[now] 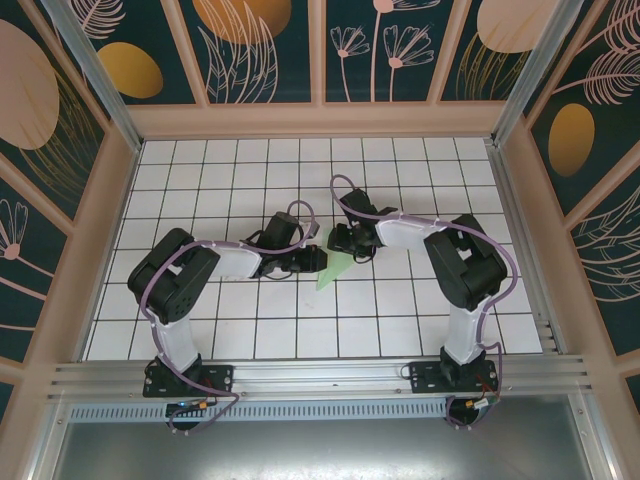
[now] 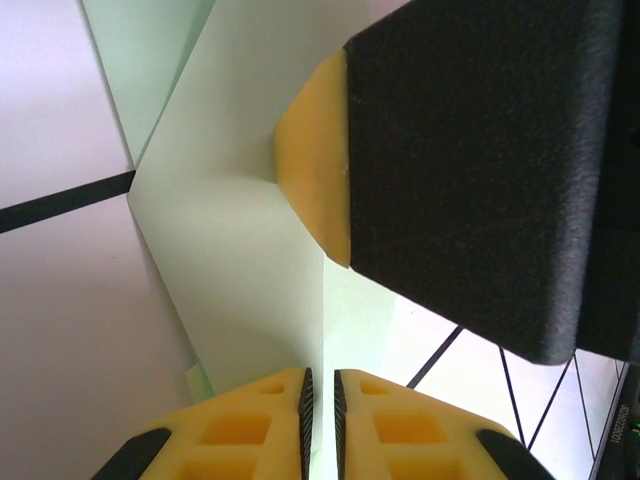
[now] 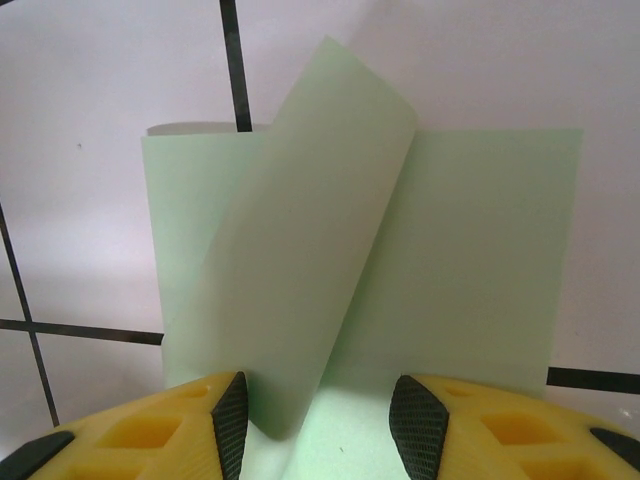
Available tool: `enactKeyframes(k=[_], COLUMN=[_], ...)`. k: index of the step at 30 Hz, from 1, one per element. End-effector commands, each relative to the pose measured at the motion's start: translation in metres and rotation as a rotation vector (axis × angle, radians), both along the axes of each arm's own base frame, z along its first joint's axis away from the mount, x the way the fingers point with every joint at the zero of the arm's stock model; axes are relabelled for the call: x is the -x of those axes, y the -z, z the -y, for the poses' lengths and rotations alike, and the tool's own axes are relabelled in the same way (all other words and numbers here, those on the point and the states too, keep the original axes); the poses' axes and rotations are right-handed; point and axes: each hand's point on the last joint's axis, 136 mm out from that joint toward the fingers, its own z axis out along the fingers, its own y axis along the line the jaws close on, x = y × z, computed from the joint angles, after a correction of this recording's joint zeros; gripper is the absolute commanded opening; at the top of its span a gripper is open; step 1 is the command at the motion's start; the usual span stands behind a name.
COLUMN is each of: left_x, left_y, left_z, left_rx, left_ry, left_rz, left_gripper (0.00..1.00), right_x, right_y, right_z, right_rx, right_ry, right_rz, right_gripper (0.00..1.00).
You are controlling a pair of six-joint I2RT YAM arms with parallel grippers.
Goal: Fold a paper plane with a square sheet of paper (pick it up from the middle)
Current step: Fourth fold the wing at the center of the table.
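left gripper is closing on the square sheet of paper; right gripper, jaws apart, should press the raised flap flat.

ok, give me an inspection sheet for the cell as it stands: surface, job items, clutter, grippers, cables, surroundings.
surface: white grid-tiled table, flat.
job's things: pale green sheet of paper, partly folded, one flap curling up; mid-table between the two grippers.
clutter: nothing seen.
grippers: left gripper slightly open, closing on a creased edge of the sheet; right gripper open, the raised flap standing between its fingers.
cables: purple cables run along both arms, clear of the paper.
surroundings: floral wall panels on three sides; aluminium rail at the near edge.
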Motion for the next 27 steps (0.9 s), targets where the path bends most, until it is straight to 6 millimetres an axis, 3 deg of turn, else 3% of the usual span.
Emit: enactKeyframes(k=[1, 27], left_x=[-0.001, 0.002], left_y=[0.005, 0.019], left_z=[0.003, -0.008], left_rx=[-0.008, -0.068], left_ry=[0.009, -0.024], left_rz=[-0.013, -0.036], left_gripper=[0.17, 0.13], right_x=[0.064, 0.073], right_y=[0.085, 0.100], right_z=[0.042, 0.043], right_rx=[0.223, 0.261], right_ry=[-0.008, -0.028], right_rz=[-0.256, -0.295], right_gripper=[0.50, 0.52])
